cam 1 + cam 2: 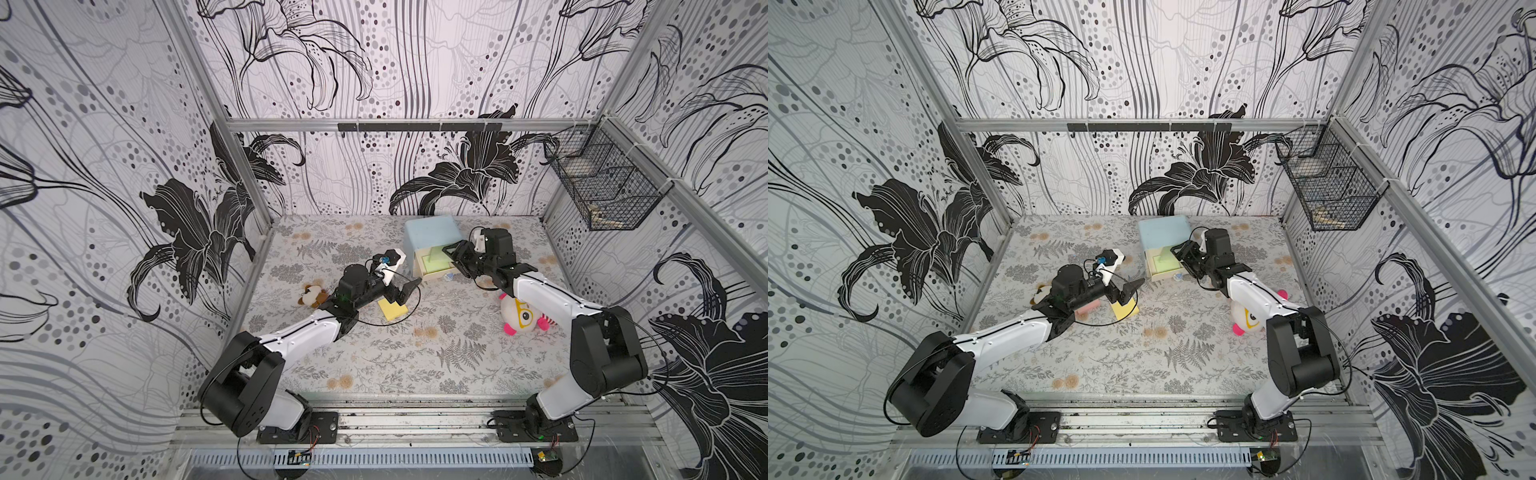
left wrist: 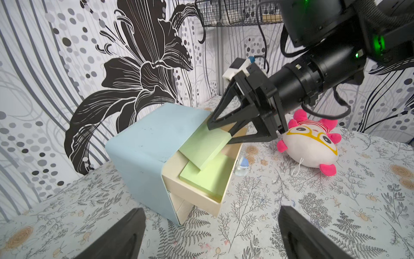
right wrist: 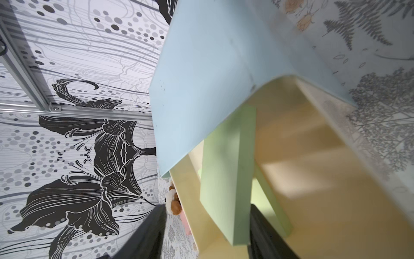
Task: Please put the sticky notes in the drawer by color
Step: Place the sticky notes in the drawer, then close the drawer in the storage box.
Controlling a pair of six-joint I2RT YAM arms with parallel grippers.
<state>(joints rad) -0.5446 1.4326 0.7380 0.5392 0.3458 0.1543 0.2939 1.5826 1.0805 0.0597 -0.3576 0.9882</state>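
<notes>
The drawer (image 1: 432,235) (image 1: 1163,232) (image 2: 147,143), a light blue chest, stands at the back with its top tray (image 2: 201,203) pulled out. One green sticky-note pad (image 2: 208,177) lies flat in it. A second green pad (image 2: 206,148) (image 3: 224,179) leans tilted against the shell. My right gripper (image 1: 453,255) (image 1: 1177,253) (image 2: 220,133) (image 3: 206,224) hovers over the tray, open, with one finger beside that pad. My left gripper (image 1: 405,293) (image 1: 1128,293) (image 2: 211,213) is open and empty above a yellow pad (image 1: 392,309) (image 1: 1124,311). A pink pad (image 1: 1089,306) peeks from under the left arm.
A white and pink plush (image 1: 519,318) (image 2: 311,145) lies under the right arm. There is a small brown dog plush (image 1: 311,295) left of the left wrist. A small blue piece (image 2: 243,163) rests by the tray front. A black wire basket (image 1: 602,187) hangs on the right wall.
</notes>
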